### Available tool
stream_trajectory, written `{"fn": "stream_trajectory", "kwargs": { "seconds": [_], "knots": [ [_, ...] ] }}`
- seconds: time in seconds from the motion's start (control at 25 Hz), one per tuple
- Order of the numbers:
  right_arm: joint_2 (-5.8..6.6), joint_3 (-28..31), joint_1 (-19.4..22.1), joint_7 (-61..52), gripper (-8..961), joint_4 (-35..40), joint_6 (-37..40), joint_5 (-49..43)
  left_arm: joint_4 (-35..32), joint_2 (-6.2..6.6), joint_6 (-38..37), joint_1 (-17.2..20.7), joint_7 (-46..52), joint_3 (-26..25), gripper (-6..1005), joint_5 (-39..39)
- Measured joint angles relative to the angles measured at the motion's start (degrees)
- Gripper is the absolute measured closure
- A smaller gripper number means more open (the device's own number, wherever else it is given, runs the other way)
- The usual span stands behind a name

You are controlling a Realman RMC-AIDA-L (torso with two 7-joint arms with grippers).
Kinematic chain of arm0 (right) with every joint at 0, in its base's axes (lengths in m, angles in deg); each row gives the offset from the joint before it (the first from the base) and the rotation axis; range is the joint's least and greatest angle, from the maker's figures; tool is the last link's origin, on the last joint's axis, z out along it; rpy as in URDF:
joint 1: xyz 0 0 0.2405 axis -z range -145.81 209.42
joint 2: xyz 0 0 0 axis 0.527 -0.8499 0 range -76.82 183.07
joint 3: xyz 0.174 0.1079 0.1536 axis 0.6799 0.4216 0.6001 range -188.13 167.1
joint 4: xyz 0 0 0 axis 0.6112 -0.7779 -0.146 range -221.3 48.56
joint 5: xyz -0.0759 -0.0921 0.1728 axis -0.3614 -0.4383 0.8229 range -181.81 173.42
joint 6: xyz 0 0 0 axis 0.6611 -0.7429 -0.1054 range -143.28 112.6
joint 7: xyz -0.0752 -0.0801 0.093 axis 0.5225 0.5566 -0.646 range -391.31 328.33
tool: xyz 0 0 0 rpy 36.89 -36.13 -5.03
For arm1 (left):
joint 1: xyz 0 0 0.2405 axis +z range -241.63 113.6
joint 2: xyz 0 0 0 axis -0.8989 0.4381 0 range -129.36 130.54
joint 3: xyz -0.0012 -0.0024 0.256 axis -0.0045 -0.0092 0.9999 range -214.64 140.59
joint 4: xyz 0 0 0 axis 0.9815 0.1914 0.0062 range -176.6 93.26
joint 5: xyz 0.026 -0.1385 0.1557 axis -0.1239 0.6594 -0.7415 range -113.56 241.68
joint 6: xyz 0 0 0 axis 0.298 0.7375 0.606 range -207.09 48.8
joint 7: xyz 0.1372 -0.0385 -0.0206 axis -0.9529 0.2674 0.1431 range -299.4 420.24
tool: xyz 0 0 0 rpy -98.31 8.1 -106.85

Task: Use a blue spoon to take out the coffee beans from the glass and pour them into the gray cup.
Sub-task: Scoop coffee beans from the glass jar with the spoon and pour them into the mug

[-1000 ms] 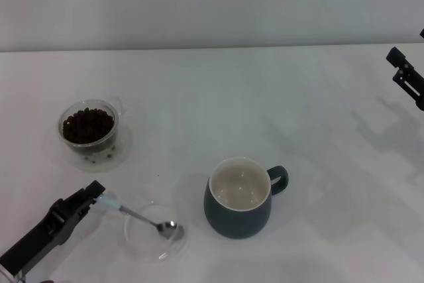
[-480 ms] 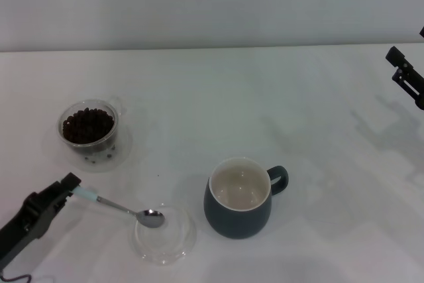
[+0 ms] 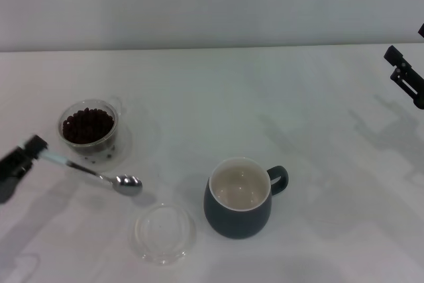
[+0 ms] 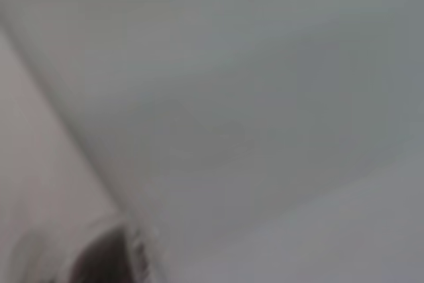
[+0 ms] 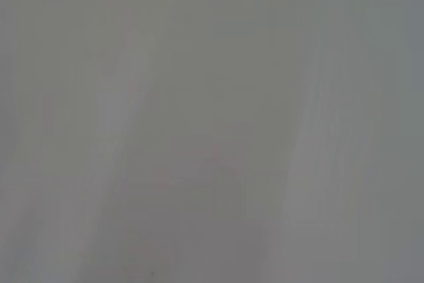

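Observation:
My left gripper is at the far left edge of the head view, shut on the pale handle of the blue spoon. The spoon's empty metal bowl hangs in the air just in front of the glass. The glass stands at the left and holds a heap of dark coffee beans. The gray cup stands in the front middle with its handle to the right; its cream inside is empty. My right gripper is parked at the far right edge. The wrist views show nothing clear.
A shallow clear round dish lies on the white table in front, between the spoon and the gray cup. A grey wall runs along the back.
My left gripper has lifted the spoon out of the clear dish and carried it left and back toward the glass. The right arm has not moved.

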Motion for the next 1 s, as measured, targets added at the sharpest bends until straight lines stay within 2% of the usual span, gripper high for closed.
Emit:
{"fn": "stream_trajectory", "kwargs": {
  "seconds": [0.28, 0.32, 0.4, 0.68, 0.84, 1.0],
  "knots": [
    [-0.63, 0.0, 0.0, 0.1, 265, 0.0, 0.0, 0.0, -5.9, 2.17, -2.7, 0.8, 1.4, -2.5, 863, 0.1],
    [-0.77, 0.0, 0.1, 0.1, 265, 0.2, 0.0, 0.0, -5.9, 2.17, -2.7, 0.8, 1.4, -2.5, 863, 0.1],
    [-1.07, 0.0, 0.3, 0.2, 265, 0.7, 0.0, 0.0, -7.3, 3.33, -2.7, 0.7, 1.4, -3.8, 863, 0.1],
    [-3.34, 0.0, 0.1, 3.5, 265, 2.6, 0.0, -0.4, -8.1, 6.38, 0.5, -1.4, 0.3, -6.4, 864, -0.9],
    [-5.08, -0.2, 0.0, 6.2, 265, 3.2, 0.0, -0.5, -8.3, 7.52, 3.9, -3.1, -0.8, -6.4, 864, -1.7],
    [-5.84, -1.3, 0.0, 7.1, 266, 4.4, -0.2, -0.7, -8.4, 8.6, 7.7, -5.8, -1.0, -6.3, 864, -4.4]
  ]
}}
